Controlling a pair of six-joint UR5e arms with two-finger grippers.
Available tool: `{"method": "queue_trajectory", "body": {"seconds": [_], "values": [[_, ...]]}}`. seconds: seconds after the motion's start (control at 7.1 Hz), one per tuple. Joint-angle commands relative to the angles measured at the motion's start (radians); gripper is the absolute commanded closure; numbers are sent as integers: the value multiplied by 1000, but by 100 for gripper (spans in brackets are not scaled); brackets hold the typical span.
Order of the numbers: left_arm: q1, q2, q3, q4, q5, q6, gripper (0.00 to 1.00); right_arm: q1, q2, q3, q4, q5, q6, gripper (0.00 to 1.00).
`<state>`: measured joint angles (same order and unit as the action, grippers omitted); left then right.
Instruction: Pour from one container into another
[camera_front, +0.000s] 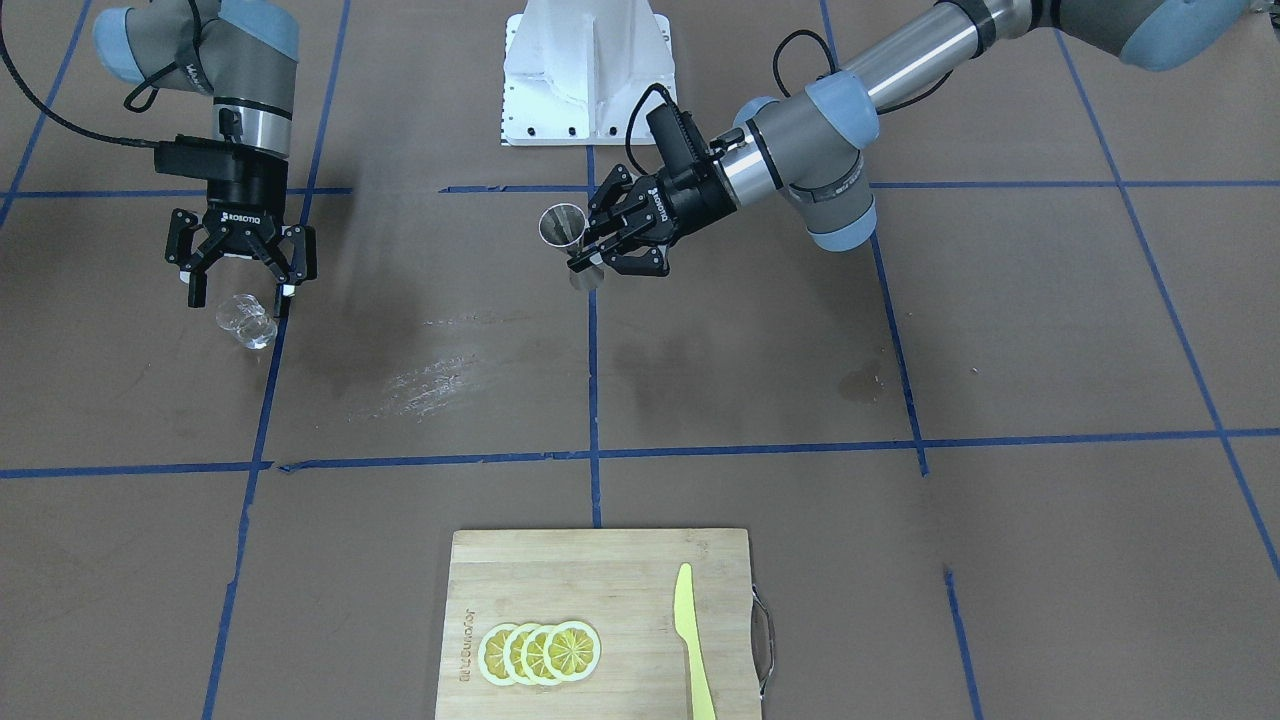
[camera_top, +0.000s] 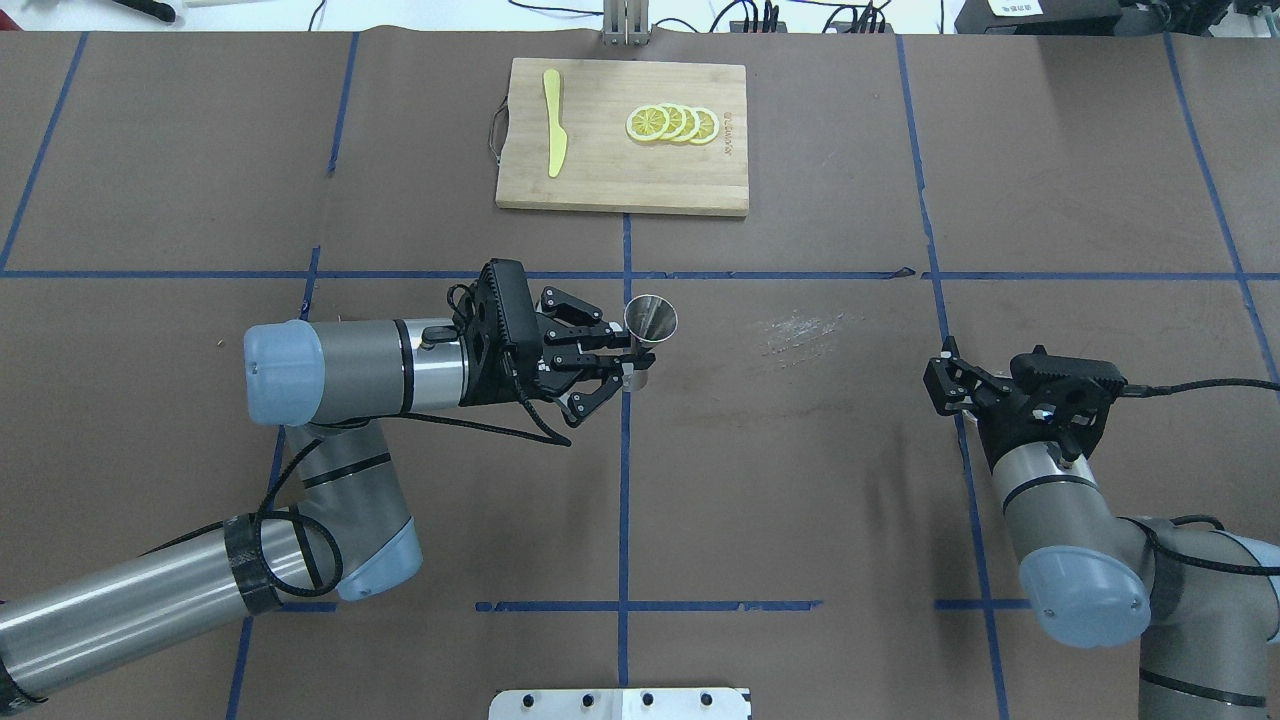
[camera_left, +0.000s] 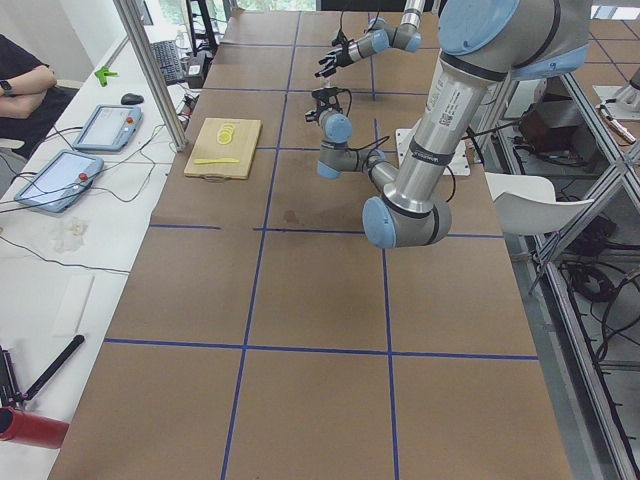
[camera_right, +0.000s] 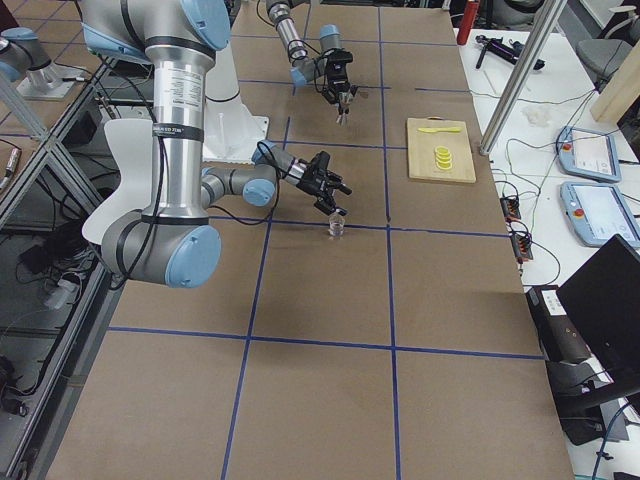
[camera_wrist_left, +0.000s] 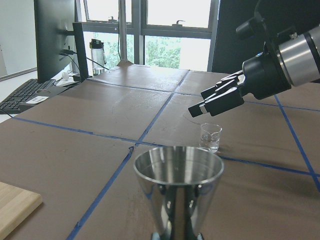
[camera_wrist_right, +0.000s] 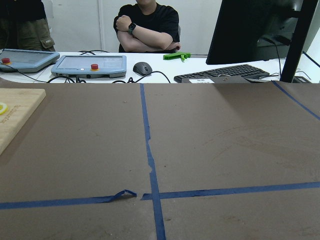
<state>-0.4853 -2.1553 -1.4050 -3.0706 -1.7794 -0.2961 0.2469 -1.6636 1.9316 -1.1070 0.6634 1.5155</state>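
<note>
Well, standing across the surface, I see the left pincer just above the middle of the front-facing view, reaching in sideways from the upper right. It is pinching a steel jigger at its narrow waist. The jigger is upright, wide mouth up, over the blue tape line that runs down the centre. Its foot is clear of the surface. In the left wrist view its shiny cone fills the bottom centre, and I cannot make out whether it holds liquid.

In the upper left of the front-facing view, the right pincer slants downward with its fingers spread wide. The small glass stands on the surface directly under it, just beside a blue tape line and apart from both fingertips. The left wrist view shows the same thing from the side: the glass is upright a little right of centre, with the black fingertips above it and not touching. Jigger and glass are well apart.

At the bottom centre lies a wooden cutting board. It carries a row of overlapping lemon slices and, to their right and apart from them, a yellow knife. In the right wrist view, at top centre, a person sits with arms folded.
</note>
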Motion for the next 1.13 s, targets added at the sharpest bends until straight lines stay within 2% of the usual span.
{"method": "queue_trajectory", "body": {"seconds": [0.0,0.42,0.99], "values": [[1,5,0,0,2,0,100,-44,-11,-69,18,-91,61,0],[2,6,0,0,2,0,100,-86,-13,-135,18,-160,147,0],[2,8,-3,-2,2,0,100,-112,-7,-201,18,-206,199,3]]}}
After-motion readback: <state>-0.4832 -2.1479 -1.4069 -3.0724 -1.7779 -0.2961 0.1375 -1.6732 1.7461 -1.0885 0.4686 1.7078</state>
